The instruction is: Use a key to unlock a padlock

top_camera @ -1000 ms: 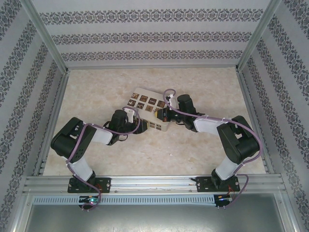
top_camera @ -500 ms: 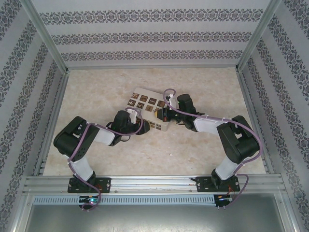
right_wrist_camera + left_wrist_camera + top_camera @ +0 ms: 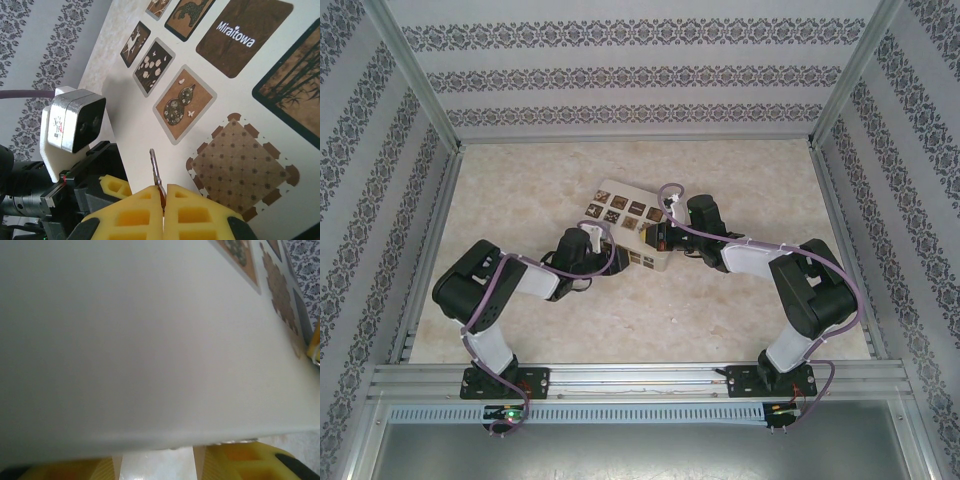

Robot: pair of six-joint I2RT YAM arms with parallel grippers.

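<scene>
— What can't you make out?
— The padlock: I cannot tell where it lies. My left gripper (image 3: 155,466) has its pads apart, but the tips are hidden behind the blank wall of the white box (image 3: 620,212), so contact is unclear.
— And the right?
— My right gripper (image 3: 164,200) is pinched tight on a thin metal piece (image 3: 155,167), edge-on over the box's printed squares. Key or shackle, I cannot tell. My left wrist camera (image 3: 75,125) sits just past the box's edge.
</scene>
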